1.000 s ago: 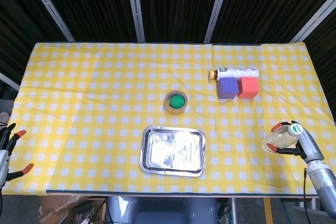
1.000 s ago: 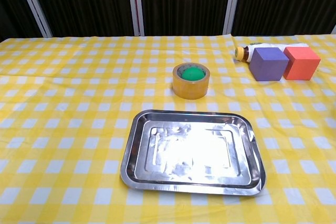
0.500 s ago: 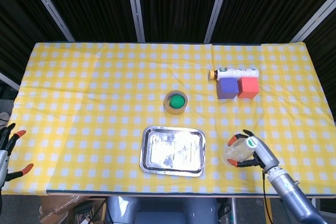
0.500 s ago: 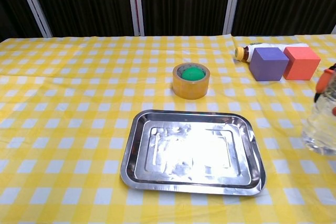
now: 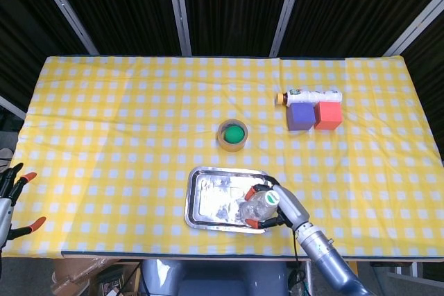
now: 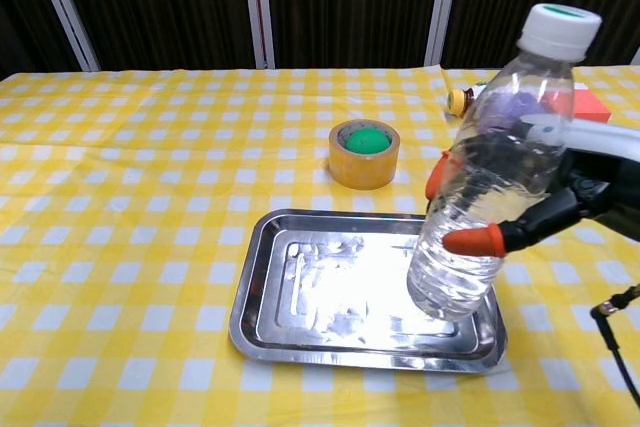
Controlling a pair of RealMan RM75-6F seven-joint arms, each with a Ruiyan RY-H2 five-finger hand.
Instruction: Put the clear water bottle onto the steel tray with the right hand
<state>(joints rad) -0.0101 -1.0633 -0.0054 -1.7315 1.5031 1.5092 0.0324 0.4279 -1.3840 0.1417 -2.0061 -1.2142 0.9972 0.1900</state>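
Moved: right hand (image 5: 272,207) with bottle (image 5: 254,207) came from tabletop's right edge to over tray (image 5: 208,202) within a second; left hand unchanged.
Bottle: clear, white cap with green top, tilted cap-up toward the right in chest view (image 6: 490,167); its base is over tray's right end, contact with tray can't be told.
Right hand: fingers with orange tips (image 6: 470,240) wrapped around bottle's lower half, holding it; chest view (image 6: 590,192) shows dark palm to bottle's right.
Tray: steel, shiny, near front edge of tabletop (image 5: 104,123), centre; chest view (image 6: 300,307) shows left part bare.
Left hand: at far left lower corner of head view (image 5: 8,195), off the tabletop, fingers apart, holding nothing.
Tape roll: tan with green inside (image 5: 233,134), just behind tray, apart from it; chest view (image 6: 364,153).
Purple cube: (image 5: 300,116) back right, mostly hidden behind bottle in chest view.
Red cube: (image 5: 328,115) touching purple cube's right side.
Lying bottle: white, yellow cap (image 5: 309,95), just behind the cubes.
Cloth: yellow-white check covers tabletop.
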